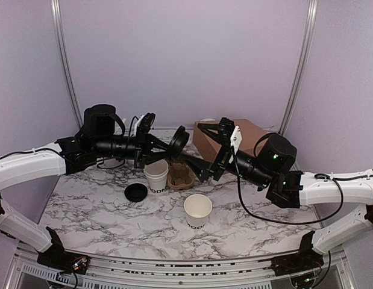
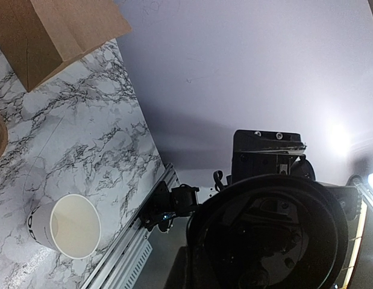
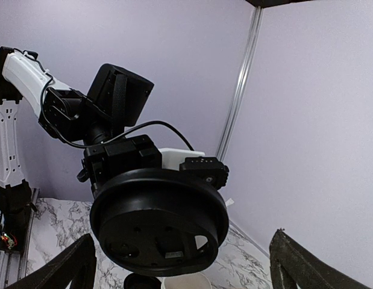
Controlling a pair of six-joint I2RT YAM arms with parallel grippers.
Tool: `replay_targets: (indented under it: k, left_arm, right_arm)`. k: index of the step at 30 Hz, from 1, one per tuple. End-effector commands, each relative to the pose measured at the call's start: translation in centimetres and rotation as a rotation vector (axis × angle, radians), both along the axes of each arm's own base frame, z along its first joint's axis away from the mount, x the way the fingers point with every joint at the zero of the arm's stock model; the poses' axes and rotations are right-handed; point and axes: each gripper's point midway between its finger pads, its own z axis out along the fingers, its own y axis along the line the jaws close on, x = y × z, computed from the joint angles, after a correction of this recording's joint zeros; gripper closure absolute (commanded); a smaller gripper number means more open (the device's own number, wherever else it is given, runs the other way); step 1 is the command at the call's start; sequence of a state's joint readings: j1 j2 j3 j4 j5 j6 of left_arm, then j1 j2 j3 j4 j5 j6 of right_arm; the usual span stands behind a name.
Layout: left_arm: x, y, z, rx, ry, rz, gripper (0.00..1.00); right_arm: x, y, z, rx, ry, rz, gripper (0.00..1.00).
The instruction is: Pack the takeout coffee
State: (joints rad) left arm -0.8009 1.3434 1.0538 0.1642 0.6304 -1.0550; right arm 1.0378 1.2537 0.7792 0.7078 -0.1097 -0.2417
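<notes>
Two small white paper cups with dark lettering stand open, without lids: one (image 1: 156, 176) under the left gripper, one (image 1: 197, 211) nearer the front, also in the left wrist view (image 2: 65, 226). My left gripper (image 1: 171, 146) is shut on a black plastic lid (image 1: 179, 142), held on edge above the rear cup. The lid shows large in the left wrist view (image 2: 273, 235) and the right wrist view (image 3: 159, 220). My right gripper (image 1: 196, 165) is open and empty, its fingers (image 3: 65, 268) spread either side of that lid, facing it. A second black lid (image 1: 135, 192) lies on the table.
A brown moulded-pulp carrier (image 1: 181, 176) sits right beside the rear cup. A brown paper bag (image 1: 234, 135) stands at the back right, also in the left wrist view (image 2: 47, 30). The marble table (image 1: 102, 211) ends in a metal rail at the front.
</notes>
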Motion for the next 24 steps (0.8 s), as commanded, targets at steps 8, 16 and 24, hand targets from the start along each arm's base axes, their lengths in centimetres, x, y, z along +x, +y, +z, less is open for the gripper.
replay_targets:
  k: [8,16,24]
  left_arm:
    - [-0.5,-0.7,2.8,-0.059,-0.066,-0.039,1.0]
    - [-0.7,-0.8,2.8,-0.059,-0.065,-0.044,1.0]
    - [-0.8,-0.8,2.8,-0.06,-0.066,-0.049,1.0]
  right_arm:
    - [-0.3,1.2,2.3,0.027,-0.033,0.043,0.04]
    - [0.1,2.1,1.7,0.002,-0.016,0.048,0.06]
    - [0.3,2.3,1.6,0.005,-0.004,0.045,0.09]
